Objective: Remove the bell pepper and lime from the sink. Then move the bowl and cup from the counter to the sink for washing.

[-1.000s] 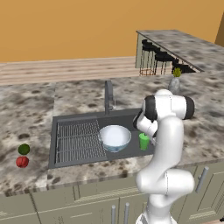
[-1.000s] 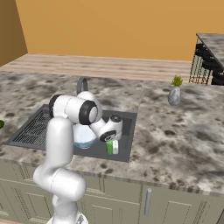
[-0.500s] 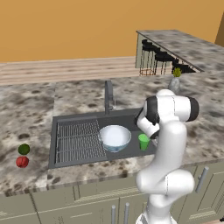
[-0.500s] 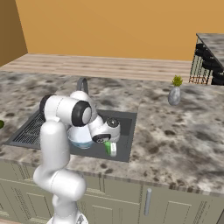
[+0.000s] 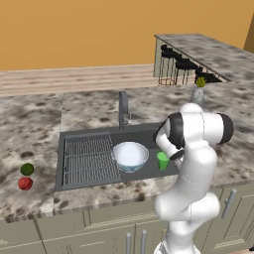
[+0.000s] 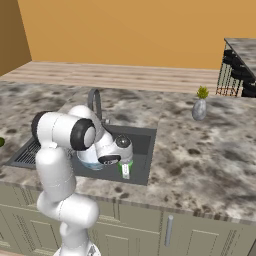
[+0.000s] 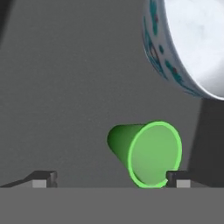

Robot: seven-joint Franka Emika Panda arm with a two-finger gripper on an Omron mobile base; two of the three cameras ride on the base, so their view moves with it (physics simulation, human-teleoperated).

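Observation:
The green cup (image 7: 151,153) rests on the floor of the dark sink (image 7: 65,87), just beyond my open gripper (image 7: 110,179), close to the right fingertip and untouched. The bowl (image 7: 188,48), white inside with a blue pattern outside, sits beside it in the sink. From the left base view the bowl (image 5: 130,155) is mid-basin and the cup (image 5: 162,160) is at the right end of the sink (image 5: 144,136), under my hand. The lime (image 5: 27,169) and the red bell pepper (image 5: 25,183) lie together on the counter (image 5: 30,134), left of the sink.
A ribbed wire rack (image 5: 89,158) fills the sink's left half. The dark faucet (image 5: 122,106) stands behind the basin. A grey vase with a plant (image 6: 199,107) sits on the counter to the right. A raised stone bar with stools (image 5: 198,54) is at the back right.
My arm has turned a little at the sink's right end, hand still low over the cup. The jaws stay wide. Bowl, cup and fruits have not moved.

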